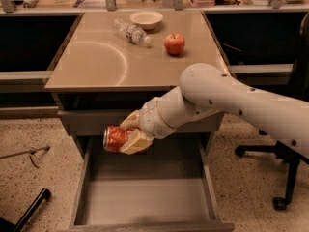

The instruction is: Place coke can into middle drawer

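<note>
The coke can (114, 137), red-orange with a silvery end facing left, lies sideways in my gripper (129, 134), which is shut on it. The gripper's pale fingers (137, 141) wrap the can from the right. It hangs in front of the cabinet, just above the back left part of the open middle drawer (145, 199), a grey tray pulled out toward the camera with a plain floor. My white arm reaches in from the right.
On the tan cabinet top (91, 66) lie a clear plastic bottle (131, 32), a white bowl (146, 19) and a red apple (174, 43). An office chair base (280, 178) stands at right. Black objects lie on the floor at left.
</note>
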`<control>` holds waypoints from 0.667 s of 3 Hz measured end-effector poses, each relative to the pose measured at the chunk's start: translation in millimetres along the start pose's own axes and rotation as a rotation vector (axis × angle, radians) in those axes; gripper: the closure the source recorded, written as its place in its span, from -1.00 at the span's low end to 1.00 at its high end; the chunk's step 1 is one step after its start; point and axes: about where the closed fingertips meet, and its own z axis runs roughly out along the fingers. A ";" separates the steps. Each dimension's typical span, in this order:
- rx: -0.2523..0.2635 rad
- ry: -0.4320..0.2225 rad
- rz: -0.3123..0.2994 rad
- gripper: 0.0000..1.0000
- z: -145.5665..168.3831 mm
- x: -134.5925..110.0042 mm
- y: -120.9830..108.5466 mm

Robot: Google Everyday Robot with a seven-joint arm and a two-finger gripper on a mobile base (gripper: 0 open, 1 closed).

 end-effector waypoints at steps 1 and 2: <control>0.010 -0.056 -0.003 1.00 22.1 24.9 6.3; -0.007 -0.078 0.002 1.00 81.1 86.1 27.3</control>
